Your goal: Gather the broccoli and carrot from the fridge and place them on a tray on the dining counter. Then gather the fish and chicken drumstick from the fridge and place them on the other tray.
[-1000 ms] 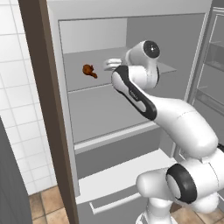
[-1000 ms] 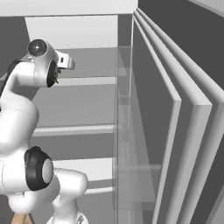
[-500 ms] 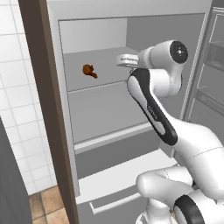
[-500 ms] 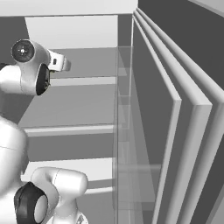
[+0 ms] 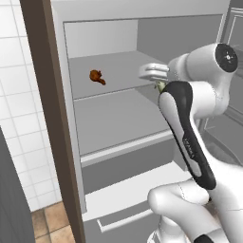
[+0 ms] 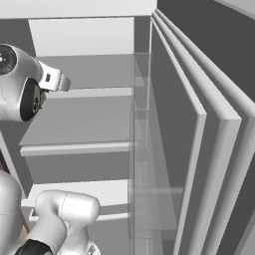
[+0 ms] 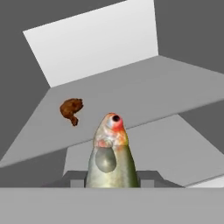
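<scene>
Fish (image 7: 110, 159) is sitting head-out, clamped between the fingers of our tool (image 7: 112, 181) in front of the fridge shelf (image 5: 118, 71), so we are judging this the fish-carrying step, next needing a drive to the second tray while the chicken drumstick (image 5: 97, 76) is waiting on that shelf.

No readable text, label, brand, number or sign anywhere. Faint pale marks along the dark band of the forearm (image 5: 190, 142), too blurred to read.
</scene>
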